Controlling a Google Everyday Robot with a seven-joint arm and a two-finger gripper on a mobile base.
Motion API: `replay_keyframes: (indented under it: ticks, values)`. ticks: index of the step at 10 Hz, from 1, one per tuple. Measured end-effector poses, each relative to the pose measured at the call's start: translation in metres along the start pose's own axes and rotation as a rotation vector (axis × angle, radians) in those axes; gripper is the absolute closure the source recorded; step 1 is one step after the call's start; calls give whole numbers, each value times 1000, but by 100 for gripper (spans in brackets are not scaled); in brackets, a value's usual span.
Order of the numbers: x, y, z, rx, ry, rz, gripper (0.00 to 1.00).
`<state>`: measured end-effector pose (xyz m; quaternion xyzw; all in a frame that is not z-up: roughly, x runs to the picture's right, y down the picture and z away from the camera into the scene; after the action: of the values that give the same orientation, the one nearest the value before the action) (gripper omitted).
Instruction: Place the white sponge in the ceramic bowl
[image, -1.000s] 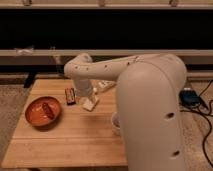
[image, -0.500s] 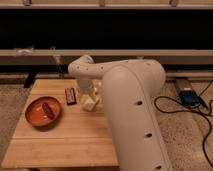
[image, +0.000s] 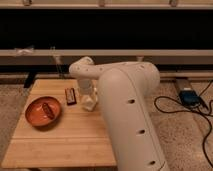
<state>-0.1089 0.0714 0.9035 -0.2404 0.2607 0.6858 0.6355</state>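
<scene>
The white sponge is a small cream block at the middle of the wooden table, just right of a dark flat bar. My gripper comes straight down onto the sponge's top, at the end of the white arm. I cannot tell whether the sponge rests on the table or is lifted a little. The ceramic bowl is hidden behind the arm's bulky body, which covers the right part of the table.
A wide orange-brown dish with a small dark item in it sits on the table's left. The dark flat bar lies between the dish and the sponge. A blue box and black cables lie on the floor at right.
The arm's body has shifted slightly left and fills less of the right side, now covering the bowl. The gripper has moved down and sideways, while the sponge stays at almost the same spot.
</scene>
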Motion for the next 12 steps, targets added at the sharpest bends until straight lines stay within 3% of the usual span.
replay_keyframes:
  ticks: [4, 12]
  values:
    - [-7, -12, 8, 1, -1, 34, 35]
    - [-24, -20, 25, -48, 19, 47, 35]
